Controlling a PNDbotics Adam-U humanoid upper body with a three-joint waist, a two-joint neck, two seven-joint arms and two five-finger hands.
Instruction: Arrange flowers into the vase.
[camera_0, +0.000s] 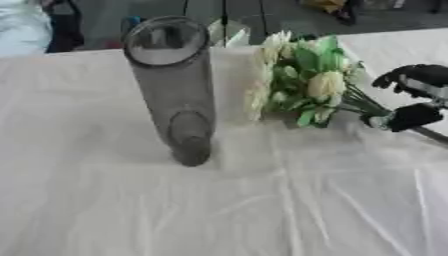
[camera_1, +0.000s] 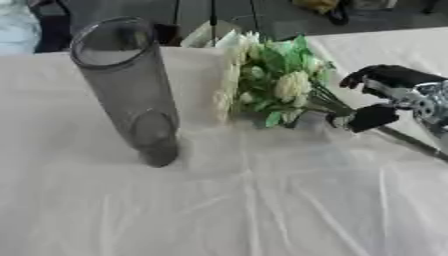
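The right hand (camera_1: 385, 97) is held level at the right edge, fingers open around one flower bunch (camera_1: 280, 82), beside one upright vase (camera_1: 127, 85).

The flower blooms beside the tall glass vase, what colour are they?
Pale cream-yellow blooms with green leaves, clearest in the left eye view.

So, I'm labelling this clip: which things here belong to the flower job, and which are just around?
Job:
- grey glass vase, upright, empty
- bunch of pale flowers, stems between the right hand's open fingers

Around:
- white tablecloth
- dark clutter beyond the table's far edge
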